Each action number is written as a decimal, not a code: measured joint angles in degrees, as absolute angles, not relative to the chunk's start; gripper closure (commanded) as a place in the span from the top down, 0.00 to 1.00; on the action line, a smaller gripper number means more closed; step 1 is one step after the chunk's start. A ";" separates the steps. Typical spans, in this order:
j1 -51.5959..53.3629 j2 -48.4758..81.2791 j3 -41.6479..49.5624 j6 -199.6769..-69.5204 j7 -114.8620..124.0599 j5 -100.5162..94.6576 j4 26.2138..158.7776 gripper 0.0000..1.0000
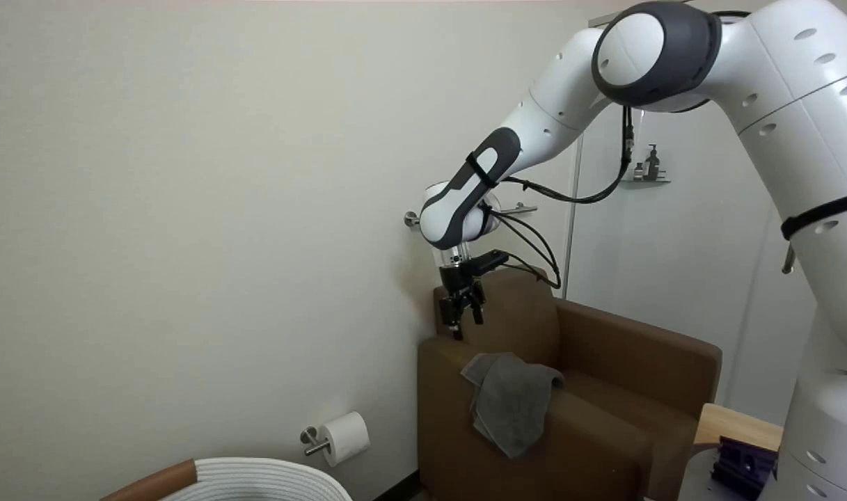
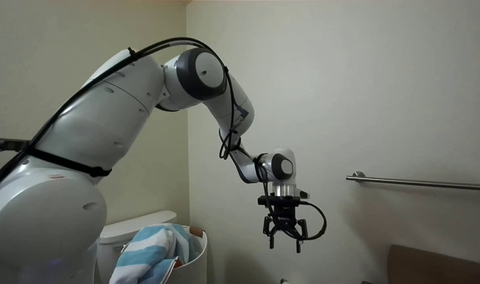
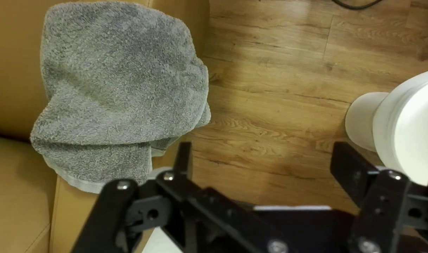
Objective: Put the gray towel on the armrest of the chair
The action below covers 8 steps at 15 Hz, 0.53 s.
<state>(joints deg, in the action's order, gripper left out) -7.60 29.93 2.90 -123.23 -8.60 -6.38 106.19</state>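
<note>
Floor (image 3: 280, 88), perhaps wood, flanks the armrest (image 1: 583, 445) bearing the gray towel (image 1: 513, 400).

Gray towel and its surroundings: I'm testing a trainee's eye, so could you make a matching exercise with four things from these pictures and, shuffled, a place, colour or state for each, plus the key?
Things
1. gray towel
2. end effector
3. toilet paper roll
4. cloth at the rim of the basket

Places, colours, states
A. on a wall holder
B. blue and white stripes
C. draped over the armrest
D. open, holding nothing

Right pairs: 1-C, 2-D, 3-A, 4-B
</note>
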 measured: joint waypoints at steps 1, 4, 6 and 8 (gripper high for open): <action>-7.47 28.31 2.96 -126.33 -8.43 -6.38 108.81 1.00; -7.39 23.38 3.40 -134.07 -7.68 -6.38 116.24 1.00; -7.34 20.67 4.14 -135.91 -6.60 -6.41 119.86 1.00; -7.33 19.35 4.77 -135.92 -6.14 -6.46 121.40 1.00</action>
